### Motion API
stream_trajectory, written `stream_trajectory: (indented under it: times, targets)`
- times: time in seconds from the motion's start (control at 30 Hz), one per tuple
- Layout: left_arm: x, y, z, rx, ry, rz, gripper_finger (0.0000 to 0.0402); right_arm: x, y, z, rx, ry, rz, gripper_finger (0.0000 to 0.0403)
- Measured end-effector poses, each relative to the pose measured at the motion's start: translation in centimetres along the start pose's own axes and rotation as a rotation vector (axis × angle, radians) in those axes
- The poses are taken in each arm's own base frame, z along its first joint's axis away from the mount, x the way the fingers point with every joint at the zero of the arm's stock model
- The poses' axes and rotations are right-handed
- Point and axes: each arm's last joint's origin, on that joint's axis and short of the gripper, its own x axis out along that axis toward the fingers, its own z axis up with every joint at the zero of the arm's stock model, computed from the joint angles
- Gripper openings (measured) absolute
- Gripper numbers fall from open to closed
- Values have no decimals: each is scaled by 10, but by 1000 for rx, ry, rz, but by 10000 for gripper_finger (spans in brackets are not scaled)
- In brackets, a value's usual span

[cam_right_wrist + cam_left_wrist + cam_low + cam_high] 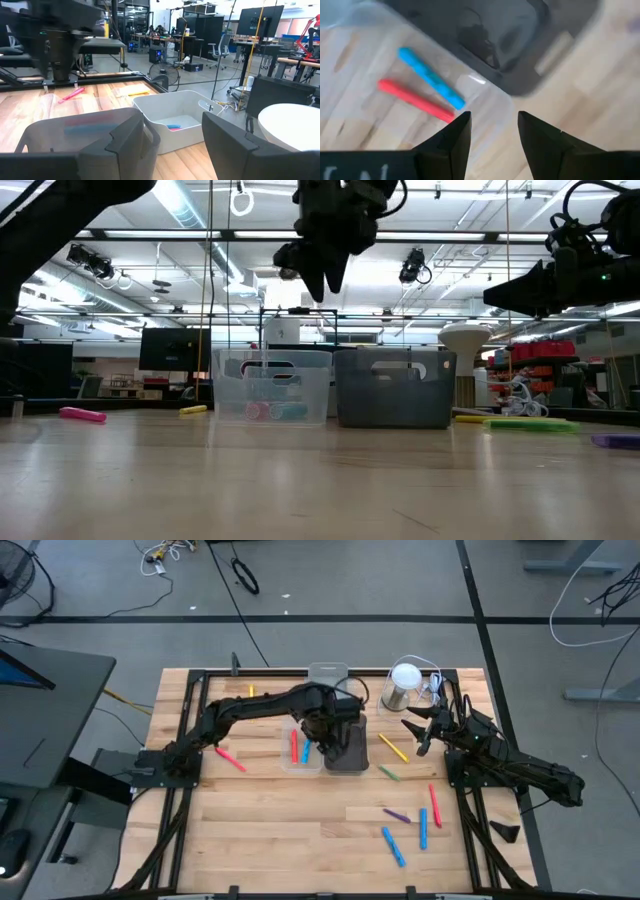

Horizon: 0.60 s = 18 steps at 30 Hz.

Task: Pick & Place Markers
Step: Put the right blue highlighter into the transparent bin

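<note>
**Observer:** Where is your left gripper, and is it carrying anything?

**Operator:** My left gripper point(322, 745) hangs above the two bins in the middle of the surface point(300, 840). From its wrist camera I see the two fingers point(455, 137) spread apart with bare space between them, so it holds nothing and touches nothing. Directly below it lies the clear bin point(303, 745), and inside that a blue marker point(431, 78) and a red marker point(415, 100) lie side by side. The dark bin point(350, 745) sits just beyond the fingertips, pressed against the clear one.

**Observer:** And the right one?

**Operator:** My right gripper point(420, 728) waits raised at the far right side of the surface, jaws standing wide and empty. A white-topped metal cup point(403, 687) is just beside it, towards the far edge.

**Observer:** The remaining markers?

**Operator:** Still out on the surface. To the right of my left gripper, past the dark bin, lie a yellow marker point(393, 747) and a green marker point(388, 773). Nearer to me from the right gripper I count a pink marker point(435, 805), a purple marker point(396, 813) and two blue markers point(393, 846) near the front. To the left of the left gripper, well apart from the bins, lies another pink marker point(230, 758). A small yellow one point(251, 691) rests near the far edge.
</note>
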Motion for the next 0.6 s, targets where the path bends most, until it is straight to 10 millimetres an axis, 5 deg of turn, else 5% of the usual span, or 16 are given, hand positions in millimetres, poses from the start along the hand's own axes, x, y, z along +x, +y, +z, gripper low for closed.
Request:
stream_trajectory:
  times: [0.23, 0.6]
  targets:
    - [2, -33, -21, 364, 31, -52, 170, 0, 0, 0, 0, 1, 0, 207]
    - [3, -74, -45, 526, -20, -73, 170, 0, 0, 0, 0, 1, 0, 208]
